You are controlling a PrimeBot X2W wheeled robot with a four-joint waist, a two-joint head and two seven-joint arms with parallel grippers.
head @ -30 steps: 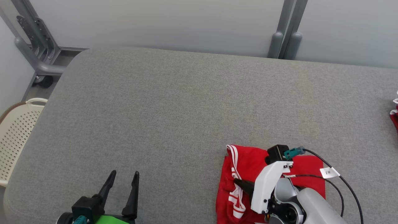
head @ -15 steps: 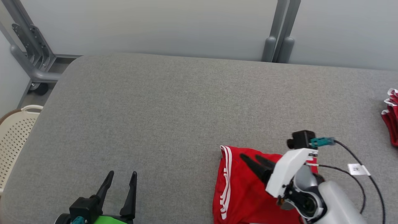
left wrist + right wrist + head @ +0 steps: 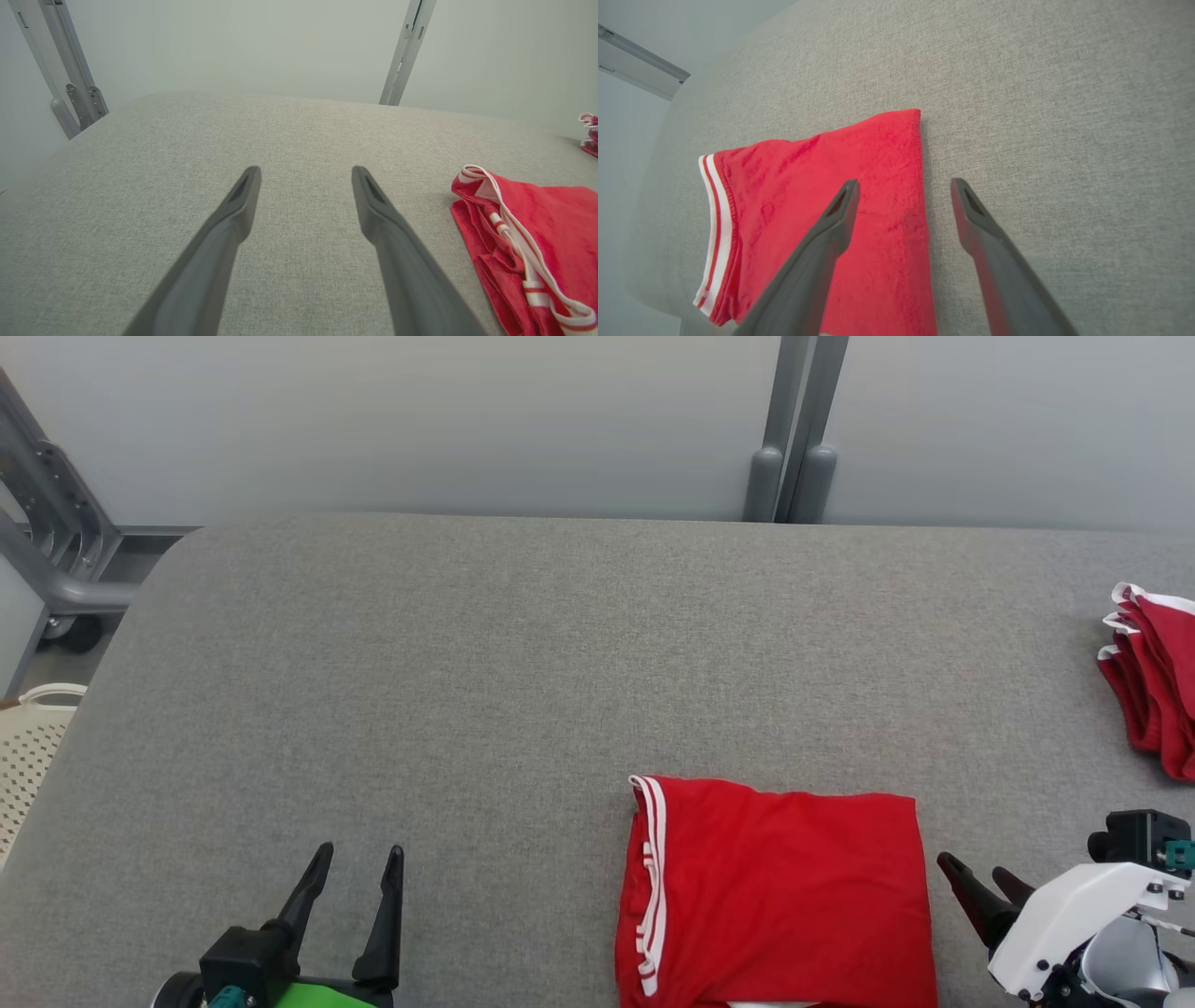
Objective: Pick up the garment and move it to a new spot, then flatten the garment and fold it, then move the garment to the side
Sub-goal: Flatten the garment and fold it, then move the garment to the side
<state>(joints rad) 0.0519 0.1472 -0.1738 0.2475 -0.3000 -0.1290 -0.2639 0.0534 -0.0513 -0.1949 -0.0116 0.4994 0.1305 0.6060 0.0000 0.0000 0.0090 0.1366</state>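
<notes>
The red, white-striped cloth garment (image 3: 775, 887) lies folded on the grey fabric surface (image 3: 467, 663), near its front edge. The left gripper (image 3: 360, 849) and right gripper (image 3: 971, 866) stand wide and empty. Only moving the garment aside seems left.

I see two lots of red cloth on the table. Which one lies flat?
The red garment in front, beside the right pincer: it is a smooth, flat rectangle. The red pile at the far right is folded too, but in stacked layers.

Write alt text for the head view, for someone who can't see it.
A folded red fabric garment with white stripes lies flat on the grey cloth-covered table. The open right gripper sits just right of it; the open left gripper is at lower left.
</notes>
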